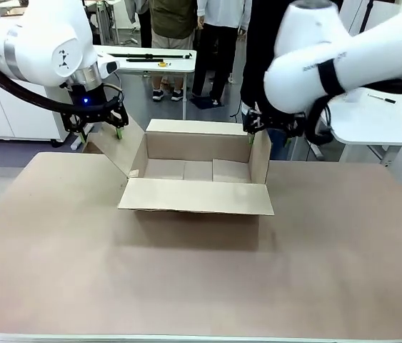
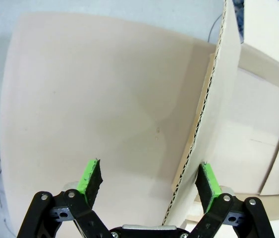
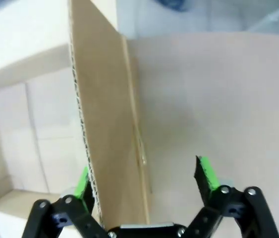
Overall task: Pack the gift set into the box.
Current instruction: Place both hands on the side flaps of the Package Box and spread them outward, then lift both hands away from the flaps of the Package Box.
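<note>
- Left claw gapes wide astride the left flap; right claw, equally wide, straddles the right flap.
- Best to press both flaps outward evenly, without creasing.
- The box sits open and empty on the table, toward its far side.

The front camera faces across the tabletop. The wrist cameras look down, close over the left flap and right flap of the box, which all share.
</note>
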Robot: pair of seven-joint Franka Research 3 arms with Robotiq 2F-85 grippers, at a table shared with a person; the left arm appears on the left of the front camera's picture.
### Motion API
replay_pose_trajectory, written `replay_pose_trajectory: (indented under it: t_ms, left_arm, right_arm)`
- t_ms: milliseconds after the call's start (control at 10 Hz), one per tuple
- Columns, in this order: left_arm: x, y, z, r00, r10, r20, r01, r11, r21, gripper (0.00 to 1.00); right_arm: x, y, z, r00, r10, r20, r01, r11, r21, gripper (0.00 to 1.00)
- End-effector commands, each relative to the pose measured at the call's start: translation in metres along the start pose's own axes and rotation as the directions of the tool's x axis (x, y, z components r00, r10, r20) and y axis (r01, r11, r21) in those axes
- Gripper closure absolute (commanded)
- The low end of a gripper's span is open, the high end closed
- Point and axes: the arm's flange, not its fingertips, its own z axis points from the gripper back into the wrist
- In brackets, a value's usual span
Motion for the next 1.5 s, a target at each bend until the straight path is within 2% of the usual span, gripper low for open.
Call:
replay_pose_trajectory:
  t_ms: [0,200,300,400,1400]
  left_arm:
    - [0.0,-0.001,0.002,1.0,0.013,0.002,-0.013,1.0,0.018,0.0]
    - [0.0,-0.001,0.002,1.0,0.013,0.002,-0.013,1.0,0.018,0.0]
    - [0.0,-0.001,0.002,1.0,0.013,0.002,-0.013,1.0,0.018,0.0]
    - [0.0,-0.001,0.002,1.0,0.013,0.002,-0.013,1.0,0.018,0.0]
    - [0.0,-0.001,0.002,1.0,0.013,0.002,-0.013,1.0,0.018,0.0]
  right_arm:
    - [-0.031,-0.054,-0.01,1.0,0.006,-0.014,-0.004,0.984,0.176,0.0]
    - [-0.036,-0.09,-0.012,0.999,-0.017,0.033,0.005,0.939,0.345,0.0]
    - [-0.038,-0.102,-0.02,0.998,-0.034,0.05,0.008,0.897,0.443,0.0]
    - [-0.022,-0.069,-0.004,0.996,-0.068,0.057,0.054,0.975,0.217,0.0]
    - [-0.022,-0.069,-0.004,0.996,-0.068,0.057,0.054,0.975,0.217,0.0]
